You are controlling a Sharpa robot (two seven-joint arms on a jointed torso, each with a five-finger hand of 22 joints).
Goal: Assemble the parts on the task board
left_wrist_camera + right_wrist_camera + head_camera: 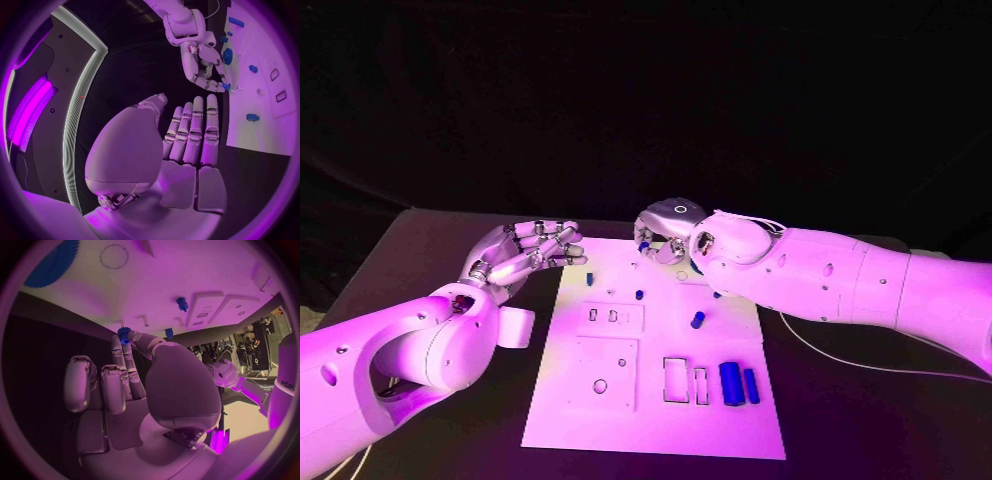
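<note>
The right hand (678,228) covers the far edge of the task board (646,420) in the head view, so the parts beneath it go unseen. In the right wrist view a small blue gear (123,333) sits at the fingertips (119,342); whether they pinch it is unclear. A large blue gear (53,265) runs off the circle's rim.

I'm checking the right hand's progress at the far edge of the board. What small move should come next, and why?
Probably lower the right hand a little toward the task board. Its fingertips pinch a small blue toothed part just over the board's far edge, so the part is held but seemingly not seated. The left hand hovers open beside the board.
</note>
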